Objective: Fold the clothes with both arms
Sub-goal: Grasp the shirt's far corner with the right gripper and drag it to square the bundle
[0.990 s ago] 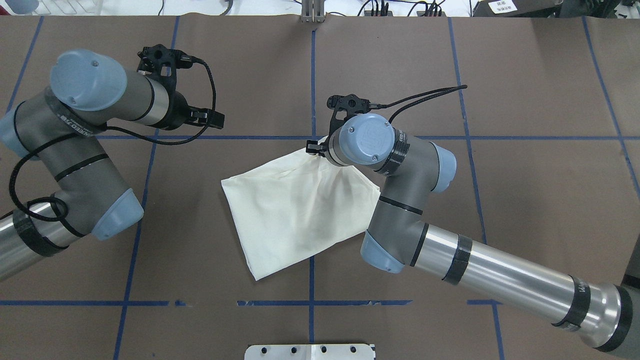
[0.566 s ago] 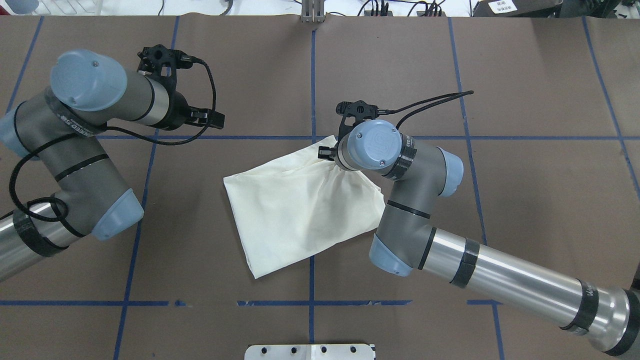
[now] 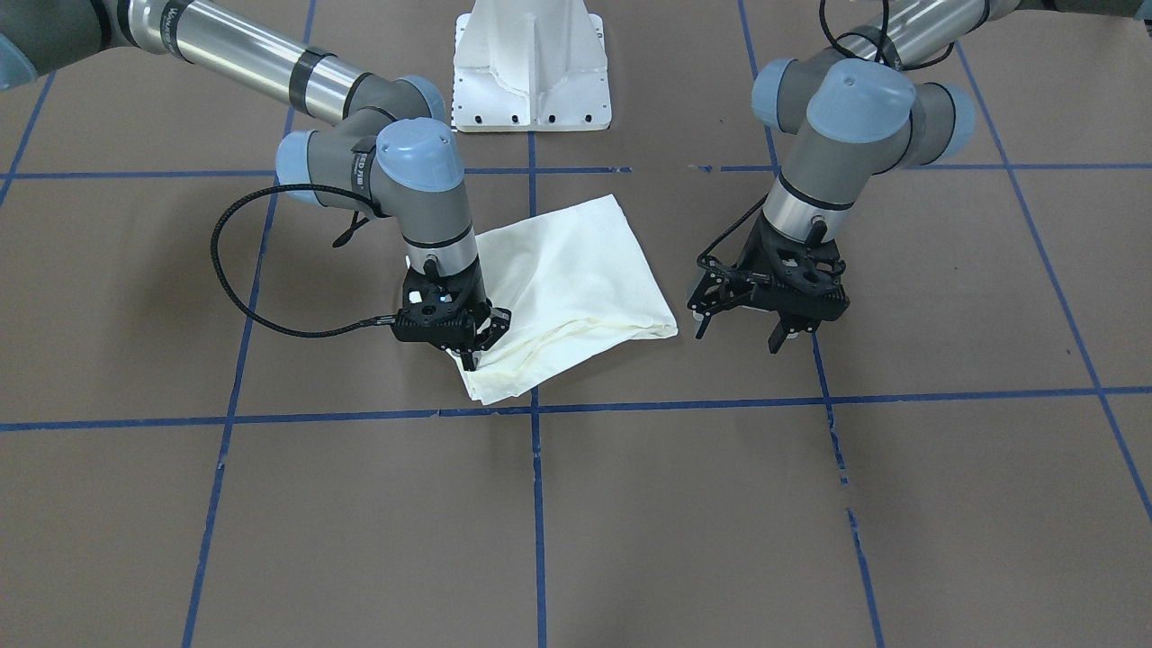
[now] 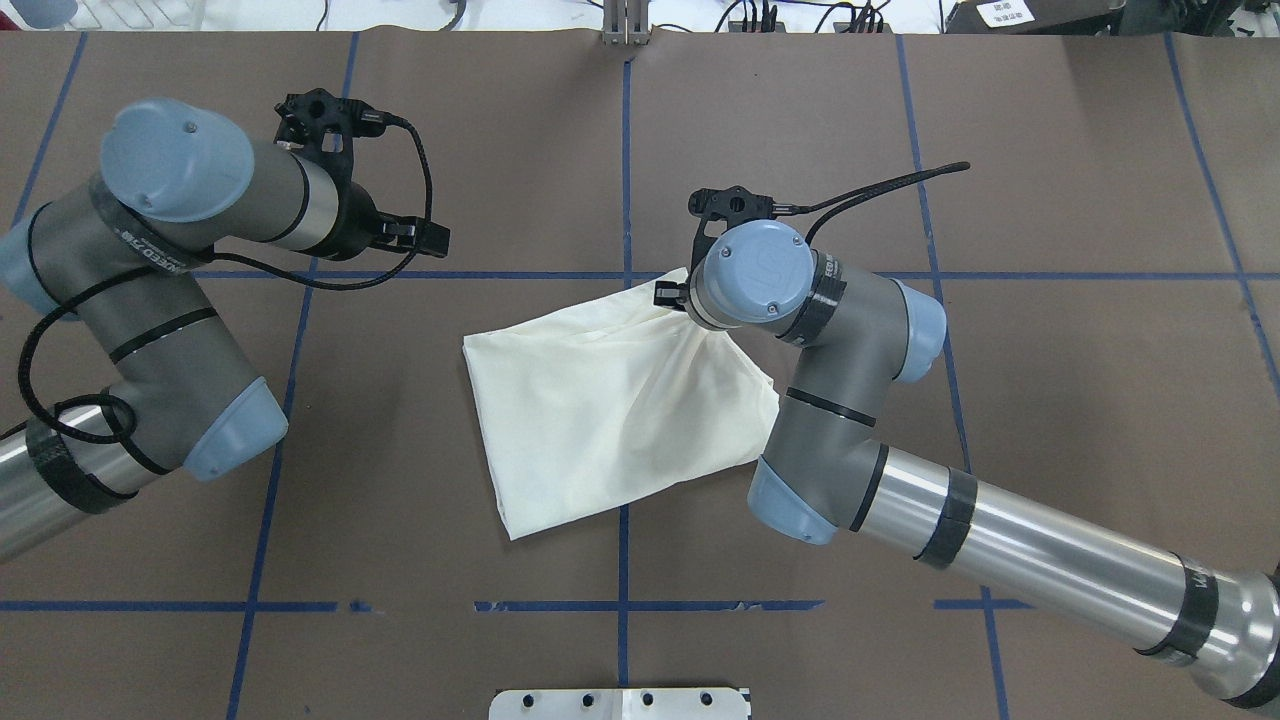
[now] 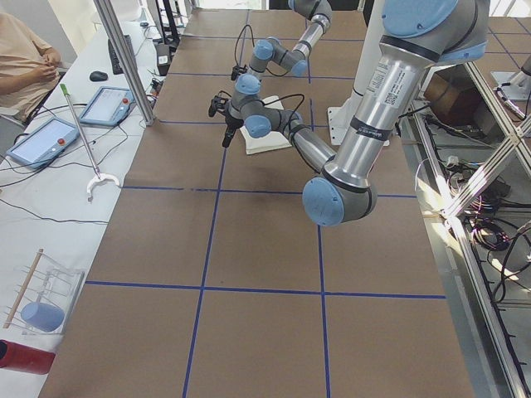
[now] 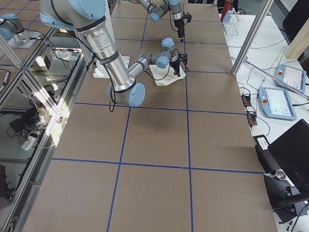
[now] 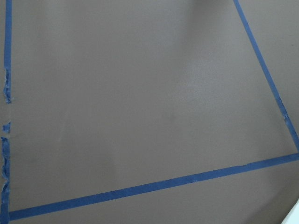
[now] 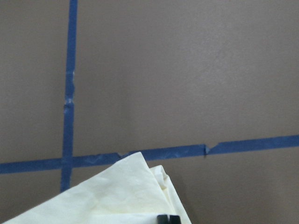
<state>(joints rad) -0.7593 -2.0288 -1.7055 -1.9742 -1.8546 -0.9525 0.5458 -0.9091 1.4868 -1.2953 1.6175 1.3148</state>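
One T-shirt [image 4: 610, 400] lies at the centre of the overhead frame on the brown bench [image 4: 1000, 150], which carries a grid of blue tape [image 4: 625, 150]. I see it folded into a skewed rectangle with only plain cream cloth showing. It sits just below the horizontal tape line and straddles the vertical one.

The right gripper [image 3: 470, 349], centre left in the front-facing frame, points down with its jaws pinched narrow on the shirt's corner nearest that camera, where the layered edges bunch slightly. In the right wrist view this corner fills the lower left of the frame, its tip reaching a horizontal tape line beside a tape crossing. One black fingertip [image 8: 168, 218] shows at the bottom edge.

The left gripper [image 3: 738, 331], centre right in the front-facing frame, hangs over bare bench beside the shirt and apart from it, jaws spread wide and holding nothing. The left wrist view gives me bench, tape lines and a sliver of white cloth at the lower right corner.

A white pedestal base [image 3: 531, 63] stands at the top centre of the front-facing frame.
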